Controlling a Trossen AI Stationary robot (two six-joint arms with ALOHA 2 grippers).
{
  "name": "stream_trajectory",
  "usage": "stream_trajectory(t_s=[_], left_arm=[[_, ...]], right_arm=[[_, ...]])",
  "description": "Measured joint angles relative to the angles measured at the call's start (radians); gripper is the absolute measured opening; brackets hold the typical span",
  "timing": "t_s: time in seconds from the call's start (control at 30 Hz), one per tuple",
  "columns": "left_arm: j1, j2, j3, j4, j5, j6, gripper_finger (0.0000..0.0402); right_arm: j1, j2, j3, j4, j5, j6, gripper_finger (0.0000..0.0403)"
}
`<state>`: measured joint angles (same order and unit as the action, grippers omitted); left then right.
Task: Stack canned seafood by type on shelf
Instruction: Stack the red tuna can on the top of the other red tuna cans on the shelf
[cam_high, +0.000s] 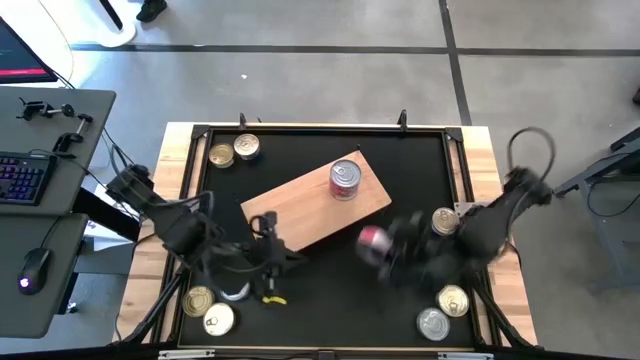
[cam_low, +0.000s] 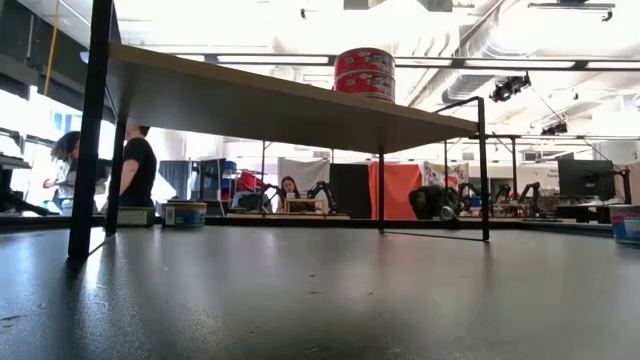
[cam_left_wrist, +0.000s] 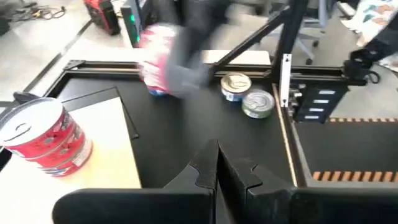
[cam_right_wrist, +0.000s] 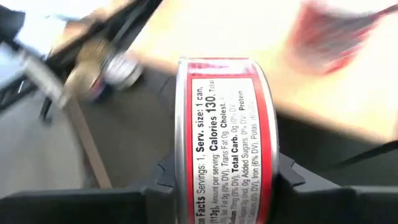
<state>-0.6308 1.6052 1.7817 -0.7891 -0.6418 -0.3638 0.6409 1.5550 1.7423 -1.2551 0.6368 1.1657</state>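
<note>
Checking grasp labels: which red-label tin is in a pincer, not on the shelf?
The red-label tin clamped on edge in the right pincer, off the shelf. The other red-label stack stands on the shelf, ungripped.

A stack of red-labelled round metal tins (cam_high: 345, 180) stands on the light-brown wooden shelf (cam_high: 300, 215) mid-surface, while the right end effector (cam_high: 385, 245) holds a red-labelled tin (cam_high: 372, 240) just beside the shelf's edge.

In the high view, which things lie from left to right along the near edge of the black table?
Gold tin → silver tin → left end effector → red-label tin, held in the right end effector → silver tin → gold tin.
</note>
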Motion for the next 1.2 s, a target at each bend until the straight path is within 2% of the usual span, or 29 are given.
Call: stream_trajectory(t_s=[0.17, 0.33, 0.43, 0.6, 0.8, 1.0, 1.2], left_arm=[[-0.051, 0.011, -0.001, 0.001, 0.0, -0.011, 0.0], [-0.096, 0.054, -0.002, 0.006, -0.027, -0.061, 0.0], [-0.114, 0.071, -0.003, 0.037, -0.05, -0.07, 0.0], [-0.116, 0.081, -0.003, 0.056, -0.086, -0.07, 0.0], [-0.113, 0.081, -0.003, 0.054, -0.103, -0.071, 0.0], [-0.117, 0.081, -0.003, 0.052, -0.103, -0.072, 0.0], [-0.119, 0.081, -0.003, 0.037, -0.1, -0.077, 0.0]], right_arm=[[-0.182, -0.251, -0.231, 0.075, -0.034, -0.034, 0.0113], [-0.382, -0.487, -0.472, 0.531, -0.111, -0.117, 0.0113], [-0.486, -0.55, -0.567, 0.758, -0.183, -0.129, 0.0113], [-0.599, -0.501, -0.62, 0.862, -0.305, -0.067, 0.0113], [-0.66, -0.401, -0.615, 0.948, -0.38, -0.033, 0.0113], [-0.701, -0.332, -0.614, 0.968, -0.403, 0.032, 0.0115], [-0.722, -0.286, -0.613, 1.003, -0.406, 0.057, 0.0161]])
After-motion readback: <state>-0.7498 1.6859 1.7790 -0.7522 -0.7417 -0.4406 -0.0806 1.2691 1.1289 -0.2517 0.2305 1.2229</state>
